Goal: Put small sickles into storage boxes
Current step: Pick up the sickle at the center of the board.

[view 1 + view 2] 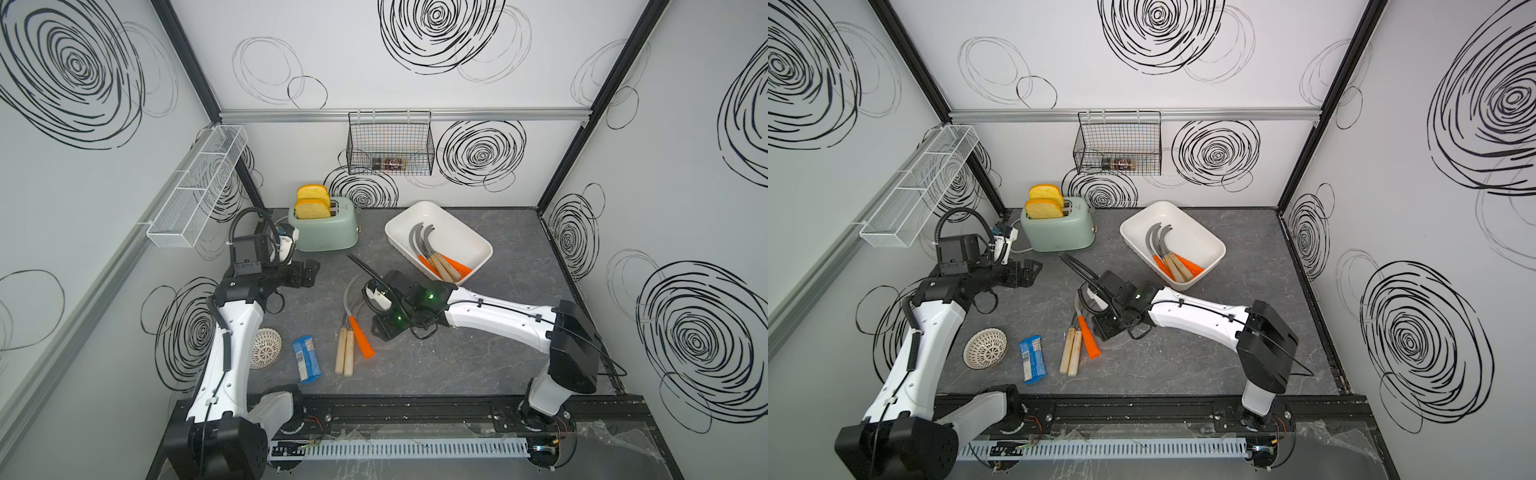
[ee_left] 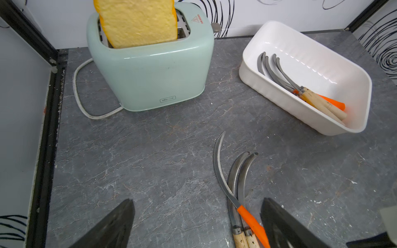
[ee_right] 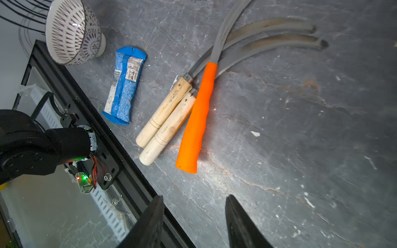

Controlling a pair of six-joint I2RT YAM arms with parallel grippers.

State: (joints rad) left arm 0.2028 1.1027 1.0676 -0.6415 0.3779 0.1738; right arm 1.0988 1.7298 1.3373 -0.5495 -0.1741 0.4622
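Observation:
Three small sickles lie together mid-table, blades crossing: two with pale wooden handles (image 1: 345,353) (image 3: 165,120) and one with an orange handle (image 1: 361,343) (image 3: 197,116) (image 2: 251,221). The white storage box (image 1: 451,232) (image 2: 279,101) stands at the back right and holds several sickles (image 1: 440,259) (image 2: 318,101). My right gripper (image 3: 195,195) hovers over the table just right of the orange handle, open with nothing between its fingers. My left gripper (image 1: 309,270) (image 2: 196,199) hangs left of the blades, open and empty.
A mint toaster (image 1: 328,228) with bread stands at the back left. A patterned bowl (image 1: 266,348) and a blue packet (image 1: 306,357) lie left of the loose sickles. A black wire basket (image 1: 390,143) and a white mesh rack (image 1: 199,187) hang on the walls.

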